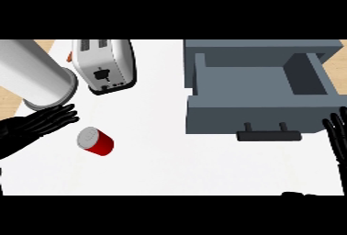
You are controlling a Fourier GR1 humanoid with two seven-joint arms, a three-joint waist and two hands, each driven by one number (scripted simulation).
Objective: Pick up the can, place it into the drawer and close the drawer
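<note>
White desk (169, 170) fills most of the frame. Upper right: grey drawer (261, 87), pulled out, inside bare as far as I can see, dark handle (269, 135) on its front pointing toward me. Upper left: big white cylinder (30, 73), looks like a canister on the desk. Next to it, top centre-left, a white toaster (105, 64).

My left hand (41, 124) sits at mid-left, fingers straight and spread, holding nothing. My right hand (337, 135) is at the right edge, fingers up and relaxed, open, resting just beside the drawer front.

Smallest item: the can (96, 141), red w/ silver lid, lower left of centre, standing upright. It's near my left fingers, not touching, well apart from the drawer.

Handling guess: rigid metal, prob light, smooth round wall, so could be slippery & may tip if nudged. Best hold, I reckon: wrap across the red body at mid-height, thumb opposite fingers, not on the lid rim. Not yet picked up; whole task ahead.
</note>
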